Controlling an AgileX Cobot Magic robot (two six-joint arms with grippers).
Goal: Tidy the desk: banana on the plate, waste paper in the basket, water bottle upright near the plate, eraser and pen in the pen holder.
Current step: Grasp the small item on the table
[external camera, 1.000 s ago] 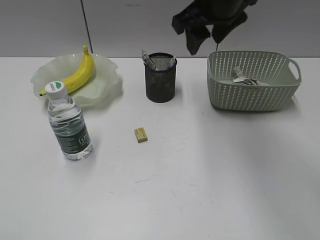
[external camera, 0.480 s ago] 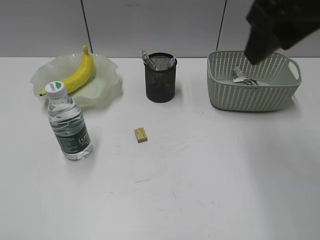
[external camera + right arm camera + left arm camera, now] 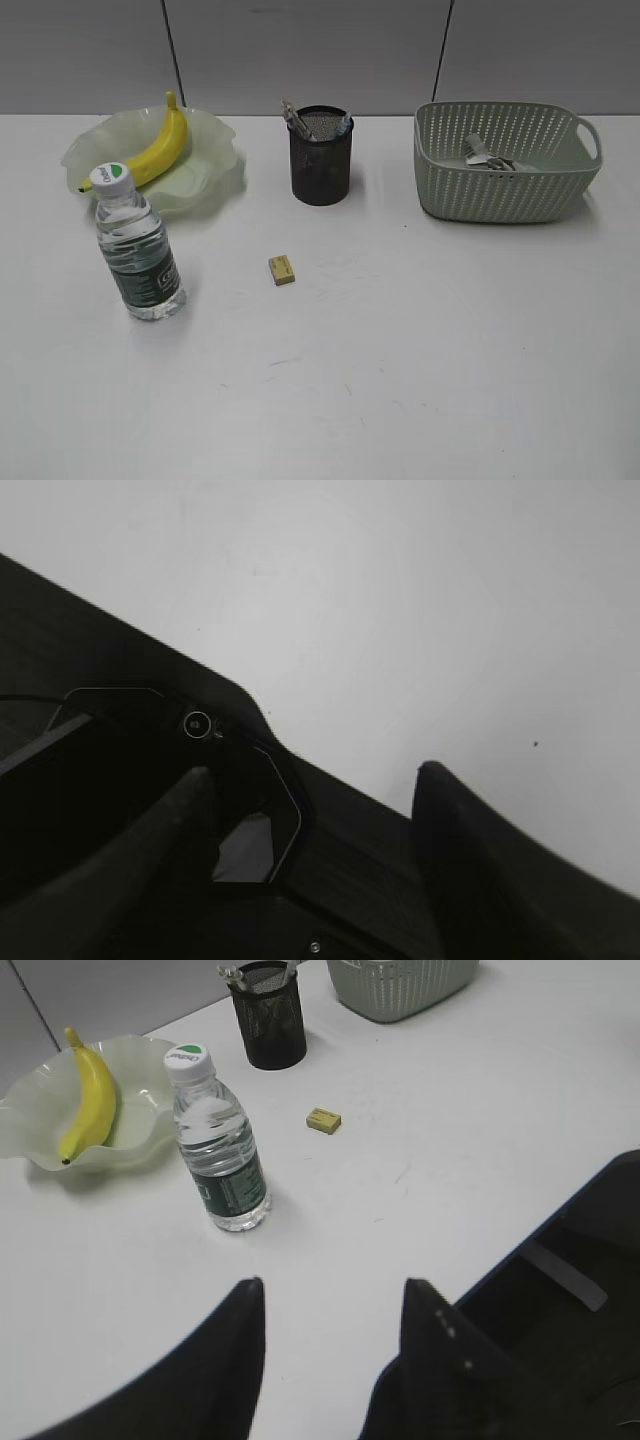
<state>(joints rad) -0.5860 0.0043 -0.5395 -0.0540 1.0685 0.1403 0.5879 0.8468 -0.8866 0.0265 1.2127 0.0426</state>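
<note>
The banana (image 3: 160,148) lies in the pale green plate (image 3: 215,175) at the back left. The water bottle (image 3: 138,248) stands upright in front of the plate. A small yellow eraser (image 3: 282,270) lies on the white desk (image 3: 430,340) near the middle. The black mesh pen holder (image 3: 321,156) holds pens. The waste paper (image 3: 485,155) lies in the sage basket (image 3: 500,190). Neither arm shows in the exterior view. My left gripper (image 3: 333,1285) is open and empty over the desk's front edge, well short of the bottle (image 3: 220,1145). My right gripper (image 3: 315,770) is open and empty over a dark edge.
In the left wrist view the eraser (image 3: 323,1119), pen holder (image 3: 269,1015), plate (image 3: 35,1140) with banana (image 3: 88,1105) and basket (image 3: 400,980) all show. A dark unit (image 3: 560,1290) lies past the desk's edge. A dark base (image 3: 120,780) fills the right wrist view's lower left.
The right arm moved level from over the gap between the pen holder and the basket, swung right over the basket and left the exterior view. The objects on the desk have not moved.
</note>
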